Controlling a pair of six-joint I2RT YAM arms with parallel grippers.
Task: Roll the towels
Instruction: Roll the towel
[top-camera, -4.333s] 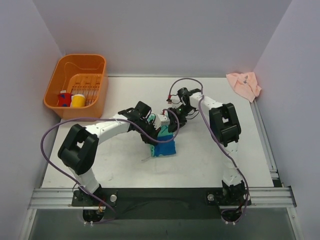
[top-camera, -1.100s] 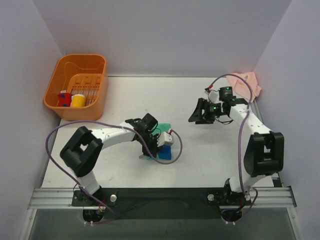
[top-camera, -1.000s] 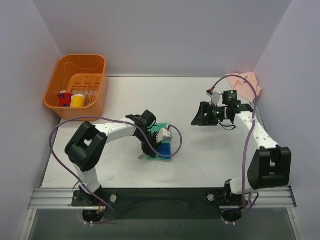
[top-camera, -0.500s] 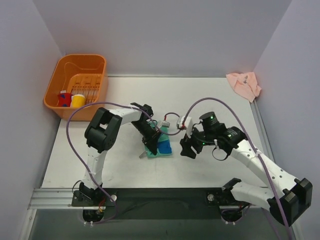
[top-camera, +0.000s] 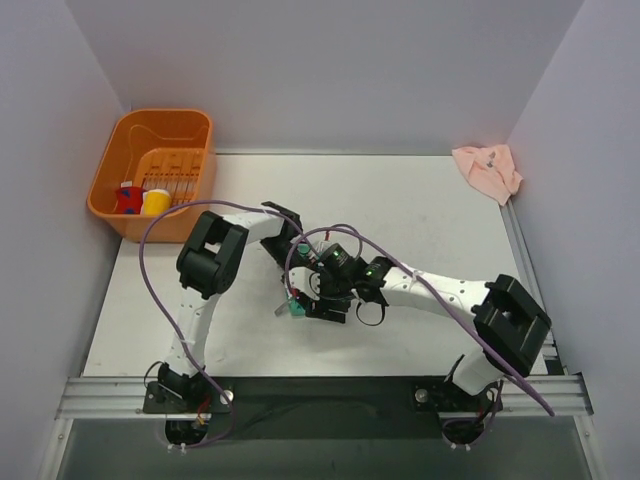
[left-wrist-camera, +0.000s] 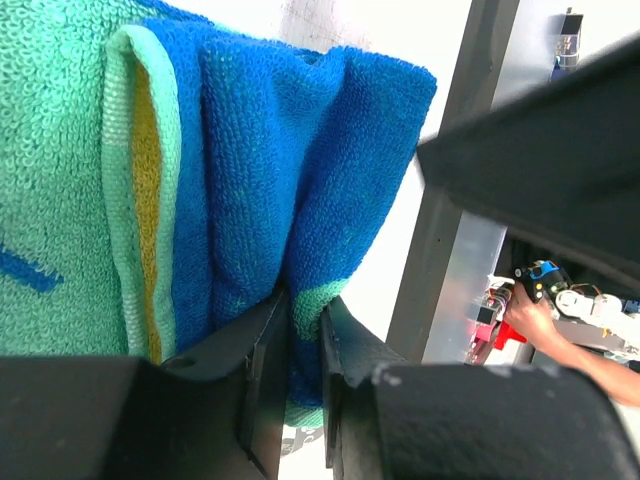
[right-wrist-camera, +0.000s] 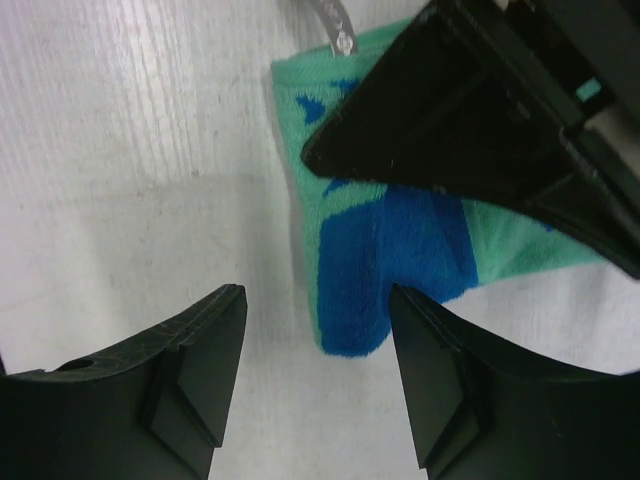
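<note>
And the right arm is in! A second ago it was a little way off to the right, and now it has moved in to join its partner. The right fingers (top-camera: 325, 300) hover directly over the green-and-blue towel (left-wrist-camera: 250, 150). That puts both arms on the same cloth, so I read this as the two-handed part of the roll about to begin.

The left fingers (top-camera: 298, 296) have not let go through all of this. The left wrist view shows them nearly shut, pinching a thick blue fold of the towel between them. More blue and green layers bunch up just beyond the tips. The cloth looks folded or part-rolled rather than flat, though how many turns are in it I cannot tell.

The right fingers stand well apart and hold nothing. In the right wrist view the blue end of the towel lies between and just ahead of them, bare worktop showing on either side. The left arm's dark fingers loom just beyond, already on the cloth. No contact from the right side yet, as far as I can see.

The pale pink towel (top-camera: 487, 170) sits crumpled well away from both sets of fingers, by the far right wall, untouched. So that is one towel in hand and one not begun.
</note>
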